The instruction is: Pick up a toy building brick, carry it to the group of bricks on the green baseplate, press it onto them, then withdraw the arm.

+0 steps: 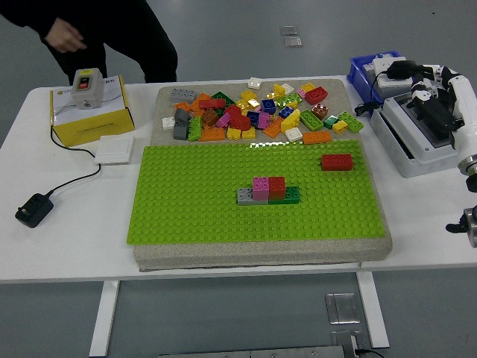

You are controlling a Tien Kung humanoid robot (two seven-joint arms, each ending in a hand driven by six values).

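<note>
On the green baseplate [223, 216], centre: a group of bricks [268, 190], grey, pink, red, green.
Lone red brick [337, 162]: two o'clock from the group, well apart, flat, studs up.
Long axis: nine to three o'clock, parallel to the group's row.
Loose pile [253, 112]: twelve o'clock, off the plate.
Right hand [468, 224]: three o'clock edge of the tabletop [67, 224]; grip cannot be told, apparently holding nothing.
Left hand: unseen.
Advice: grasp across the short sides, keep it level, align studs, press straight down.

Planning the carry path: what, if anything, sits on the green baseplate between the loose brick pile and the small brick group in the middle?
Nothing visible. Bare green studded baseplate lies between the heap of loose coloured plastic bricks and the grey, pink, red and green brick group. A lone red brick sits off to the right, clear of that path.
</note>
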